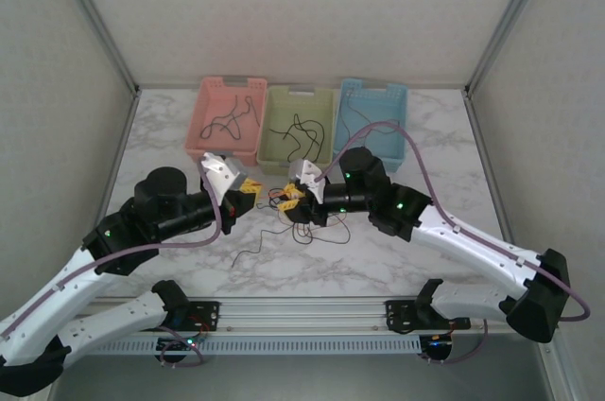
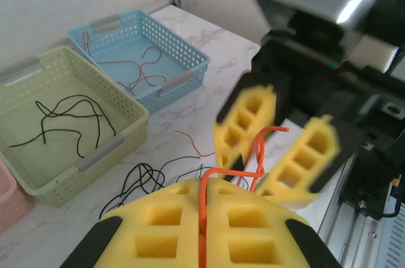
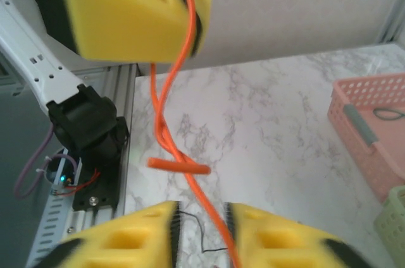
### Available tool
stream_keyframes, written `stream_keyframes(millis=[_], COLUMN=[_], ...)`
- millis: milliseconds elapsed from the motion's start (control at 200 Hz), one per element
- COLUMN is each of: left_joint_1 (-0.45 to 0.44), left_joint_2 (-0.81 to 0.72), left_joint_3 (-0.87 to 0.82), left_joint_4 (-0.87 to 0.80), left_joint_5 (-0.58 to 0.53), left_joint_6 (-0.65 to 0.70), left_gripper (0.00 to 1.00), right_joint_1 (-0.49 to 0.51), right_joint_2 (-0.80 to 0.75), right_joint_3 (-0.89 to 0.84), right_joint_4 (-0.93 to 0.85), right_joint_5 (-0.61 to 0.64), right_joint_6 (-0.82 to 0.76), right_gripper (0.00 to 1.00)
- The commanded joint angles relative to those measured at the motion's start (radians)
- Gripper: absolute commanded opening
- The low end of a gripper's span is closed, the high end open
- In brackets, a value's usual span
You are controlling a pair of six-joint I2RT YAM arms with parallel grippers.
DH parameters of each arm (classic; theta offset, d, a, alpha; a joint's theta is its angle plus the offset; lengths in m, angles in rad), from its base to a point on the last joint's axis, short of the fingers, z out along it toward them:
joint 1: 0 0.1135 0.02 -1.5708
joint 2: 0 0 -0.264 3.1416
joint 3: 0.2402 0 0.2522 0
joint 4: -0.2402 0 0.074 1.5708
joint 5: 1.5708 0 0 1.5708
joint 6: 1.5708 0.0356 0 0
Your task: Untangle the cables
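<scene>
Hanging btw the 2 grippers over the near-middle of the table (image 1: 425, 136), 1 orange cable (image 2: 203, 205) (image 3: 179, 165) kinks and crosses itself mid-span. The left gripper (image 2: 204, 186) (image 1: 248, 190) has its yellow foam jaws closed tight on it. The right gripper (image 3: 201, 217) (image 2: 278, 148) (image 1: 288, 198) has its jaws apart, w/ the cable running thru the gap. Under and just beyond them, a loose tangle of black cables (image 1: 302, 231) (image 2: 142, 179) lies on the marble top, and 1 thin red cable (image 2: 190, 141) lies beside it. At the far edge are 3 baskets in a row: pink basket (image 1: 203, 127) w/ black wire, green basket (image 1: 301, 93) w/ black wires, blue basket (image 1: 373, 85) w/ dark reddish wires.
</scene>
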Motion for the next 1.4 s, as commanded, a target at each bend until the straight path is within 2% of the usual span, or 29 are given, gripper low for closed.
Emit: stream_keyframes(millis=[0, 65, 350, 551, 756, 981, 1176, 1302, 1392], left_joint_1=[0.006, 0.006, 0.006, 0.006, 0.006, 0.006, 0.006, 0.006, 0.005], left_joint_2=[-0.015, -0.007, 0.078, 0.114, 0.162, 0.228, 0.253, 0.246, 0.200], left_joint_3=[0.022, 0.023, 0.064, 0.081, 0.115, 0.132, 0.143, 0.145, 0.131], left_joint_4=[0.004, -0.010, -0.129, -0.181, -0.254, -0.315, -0.363, -0.357, -0.293], left_joint_5=[-0.060, -0.124, -0.236, -0.226, -0.227, -0.228, -0.228, -0.230, -0.215], left_joint_6=[-0.025, -0.013, 0.080, 0.126, 0.139, 0.176, 0.225, 0.205, 0.155], left_gripper=[0.00, 0.00, 0.00, 0.00, 0.00, 0.00, 0.00, 0.16, 0.42], right_joint_1=[0.014, 0.013, 0.015, 0.015, 0.014, 0.015, 0.001, -0.019, -0.026], right_joint_2=[-0.008, -0.027, -0.028, 0.018, 0.075, 0.130, 0.132, 0.127, 0.112], right_joint_3=[0.048, 0.042, 0.193, 0.291, 0.369, 0.443, 0.442, 0.431, 0.410], right_joint_4=[-0.059, -0.089, -0.330, -0.412, -0.482, -0.580, -0.604, -0.570, -0.517], right_joint_5=[0.000, 0.006, 0.037, 0.106, 0.261, 0.198, 0.321, 0.315, 0.316], right_joint_6=[-0.037, -0.043, -0.075, -0.067, -0.049, -0.055, -0.066, -0.023, 0.008], right_gripper=[0.11, 0.00, 0.00, 0.00, 0.00, 0.00, 0.00, 0.00, 0.00])
